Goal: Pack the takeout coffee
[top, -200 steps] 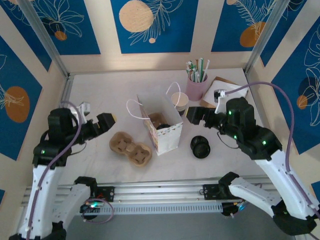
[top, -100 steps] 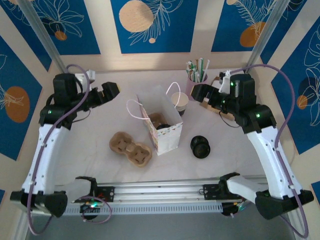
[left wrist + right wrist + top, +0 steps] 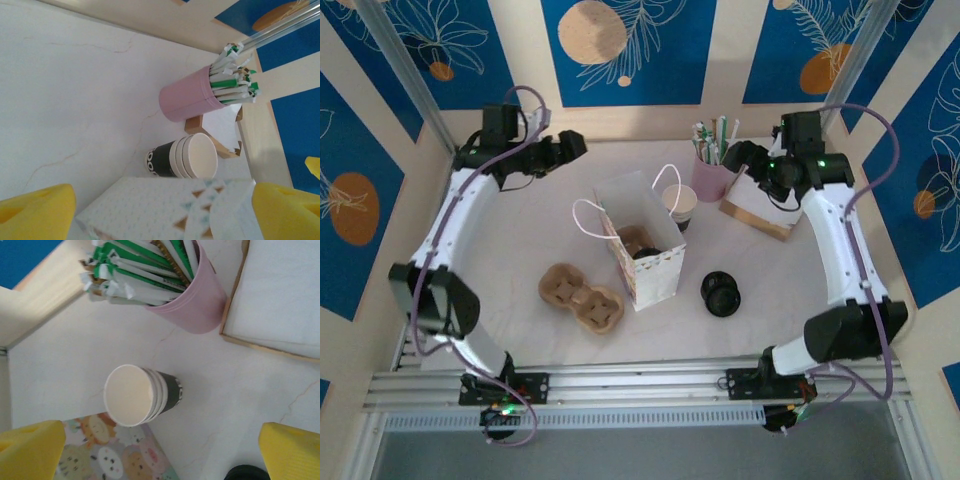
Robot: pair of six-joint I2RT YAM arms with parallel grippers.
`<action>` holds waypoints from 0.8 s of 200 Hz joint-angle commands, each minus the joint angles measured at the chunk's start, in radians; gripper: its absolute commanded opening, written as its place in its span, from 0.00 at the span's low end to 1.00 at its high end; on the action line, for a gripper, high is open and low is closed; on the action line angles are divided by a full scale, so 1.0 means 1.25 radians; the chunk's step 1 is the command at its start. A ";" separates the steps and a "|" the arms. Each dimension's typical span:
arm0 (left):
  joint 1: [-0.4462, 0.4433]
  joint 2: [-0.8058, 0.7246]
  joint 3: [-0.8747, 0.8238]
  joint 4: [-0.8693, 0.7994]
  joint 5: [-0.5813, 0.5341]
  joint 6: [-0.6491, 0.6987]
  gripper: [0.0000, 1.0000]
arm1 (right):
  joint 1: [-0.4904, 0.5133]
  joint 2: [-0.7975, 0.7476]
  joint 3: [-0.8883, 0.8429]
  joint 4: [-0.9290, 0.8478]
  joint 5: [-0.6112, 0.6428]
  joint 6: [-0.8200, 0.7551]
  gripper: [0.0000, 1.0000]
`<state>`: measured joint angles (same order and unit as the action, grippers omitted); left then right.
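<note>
Over the table point(image 3: 520, 235), both arms' jaws gape wide, empty.

top cam sits high above and behind the arm bases, looking down on the whole table point(image 3: 520, 240). left wrist cam rides the left gripper point(image 3: 568, 148) at the far-left corner and faces right, angled across the surface, fairly close. right wrist cam rides the right gripper point(image 3: 740, 160) at the far right and looks steeply down, close. all three share the pink straw cup point(image 3: 712, 178), the stack of cups point(image 3: 679, 203) and the bag point(image 3: 642, 250) edge.
</note>
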<state>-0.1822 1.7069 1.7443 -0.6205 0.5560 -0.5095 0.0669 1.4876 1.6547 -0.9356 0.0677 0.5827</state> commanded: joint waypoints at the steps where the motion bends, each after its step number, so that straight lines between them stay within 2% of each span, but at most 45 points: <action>1: -0.030 0.104 0.118 0.001 0.028 0.037 0.86 | -0.003 0.065 0.059 -0.055 0.060 -0.030 0.97; 20: -0.065 0.219 0.252 -0.039 0.043 0.067 0.83 | -0.011 0.135 0.108 -0.079 0.102 -0.045 0.92; 47: -0.106 0.340 0.388 -0.053 0.079 0.104 0.77 | -0.044 0.228 0.171 -0.105 0.091 -0.057 0.81; 91: -0.138 0.414 0.422 0.050 0.113 0.135 0.73 | -0.071 0.382 0.272 -0.151 0.112 -0.084 0.71; 96: -0.142 0.425 0.431 0.055 0.116 0.142 0.72 | -0.075 0.399 0.283 -0.157 0.115 -0.087 0.67; 112: -0.150 0.465 0.472 0.056 0.113 0.163 0.69 | -0.085 0.450 0.313 -0.175 0.131 -0.095 0.63; 129: -0.155 0.506 0.511 0.050 0.115 0.174 0.64 | -0.096 0.487 0.330 -0.184 0.142 -0.100 0.52; 160: -0.179 0.541 0.512 0.082 0.119 0.193 0.58 | -0.108 0.537 0.348 -0.191 0.136 -0.109 0.50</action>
<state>-0.3763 2.3383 2.3528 -0.5564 0.6735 -0.3206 -0.0544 2.1277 2.0369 -1.1229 0.2306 0.4683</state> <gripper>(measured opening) 0.597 0.499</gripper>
